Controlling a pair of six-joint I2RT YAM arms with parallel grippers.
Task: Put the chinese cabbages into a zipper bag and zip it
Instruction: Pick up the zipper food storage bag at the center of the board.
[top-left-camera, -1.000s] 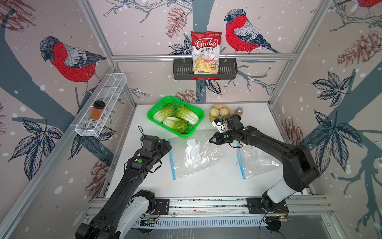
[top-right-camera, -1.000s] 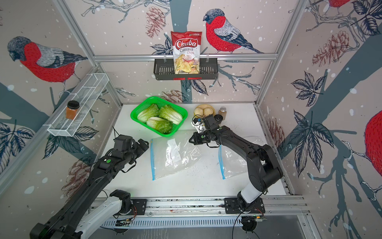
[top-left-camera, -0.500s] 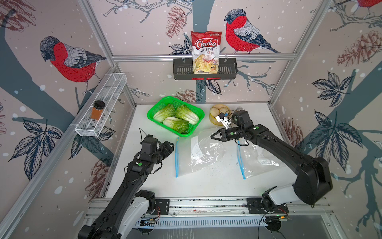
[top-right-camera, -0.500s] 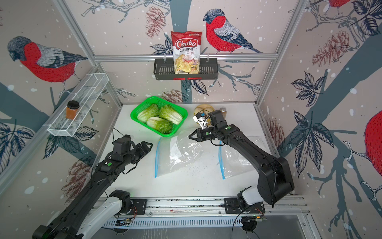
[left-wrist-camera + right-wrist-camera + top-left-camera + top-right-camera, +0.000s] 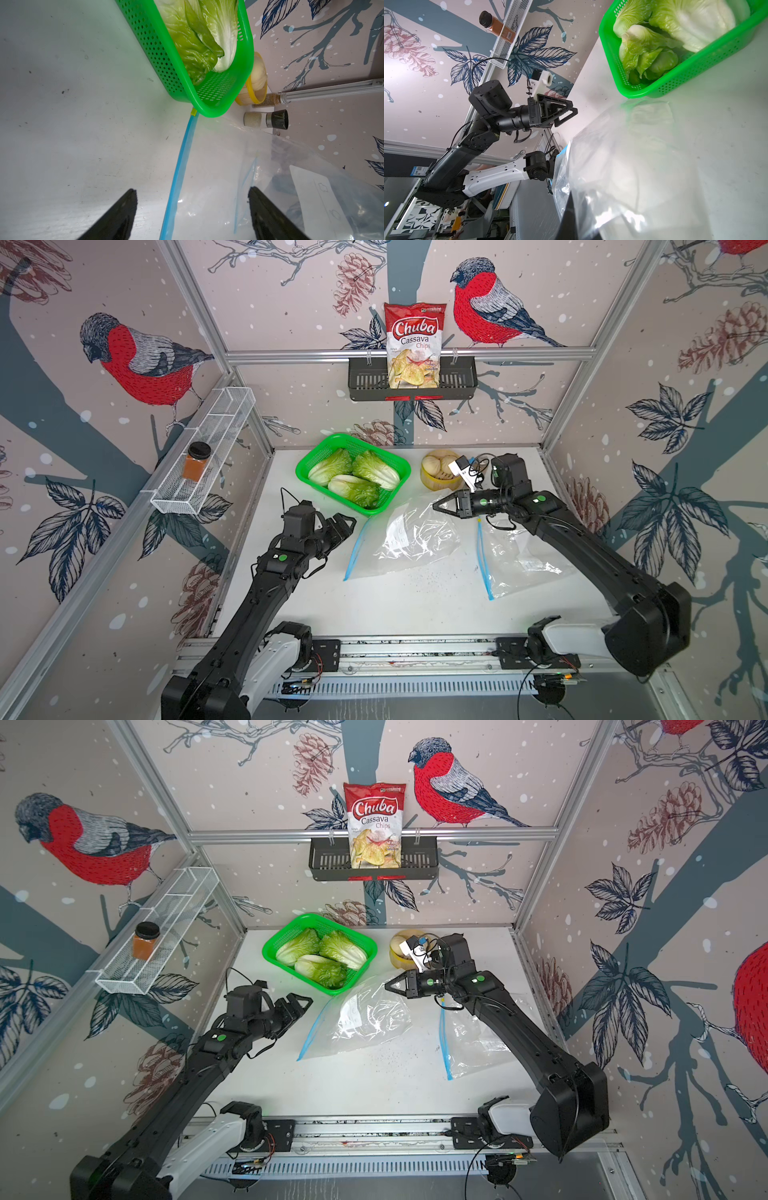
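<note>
**Right pincer [image 5: 436,504] nips the bag's corner; cabbages wait in the basket**

Its jaws are shut tight on the clear plastic of the zipper bag [image 5: 409,539], at the corner that sits just off the green basket [image 5: 300,472] on its right. That corner is lifted off the table. I'd guess this is to tent the bag so the mouth can be pulled apart.

The left pincer [image 5: 191,193] stands wide open and holds nothing. It hangs on the robot's side of the basket with the blue zip strip [image 5: 176,176] running between its fingers. It looks lined up to take that edge as the opposing grip. The strip's yellow slider lies right against the basket's nearest corner, so the mouth seems parked within short reach of the produce.

All three chinese cabbages [image 5: 357,481] are inside the basket, lying on their sides and packed against one another. They are small oblong heads with white ribbed bases and glossy, crinkled pale-green leaves.

A second bag [image 5: 519,556] lies flat farther right of the basket, apparently spare.
</note>
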